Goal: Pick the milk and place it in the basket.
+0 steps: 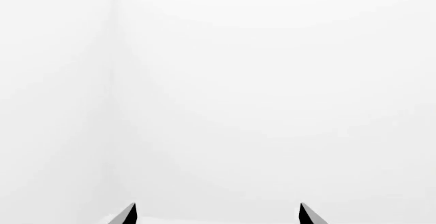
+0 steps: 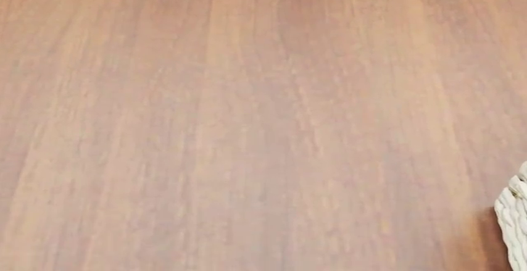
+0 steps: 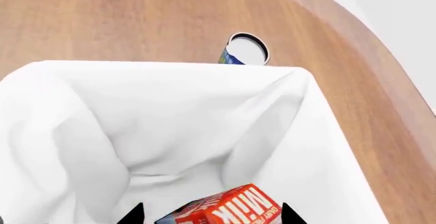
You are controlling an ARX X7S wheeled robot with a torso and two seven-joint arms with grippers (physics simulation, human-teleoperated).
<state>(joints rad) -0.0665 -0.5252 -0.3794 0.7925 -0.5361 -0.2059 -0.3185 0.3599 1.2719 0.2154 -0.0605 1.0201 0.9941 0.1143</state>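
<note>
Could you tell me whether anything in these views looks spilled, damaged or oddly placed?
Nothing looks spilled or damaged. The milk sits tilted between the right gripper fingertips above the basket liner, as expected for a drop. A can stands on the table just beyond the basket. The left gripper faces plain white.

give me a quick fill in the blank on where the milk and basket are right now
1. The milk sits between the right gripper fingertips, above the cloth-lined ____.
2. The lettering on the carton's red side reads ____.
3. The head view shows only a corner of the basket on the ____ table.

Missing words: basket; Milk; wooden
</note>
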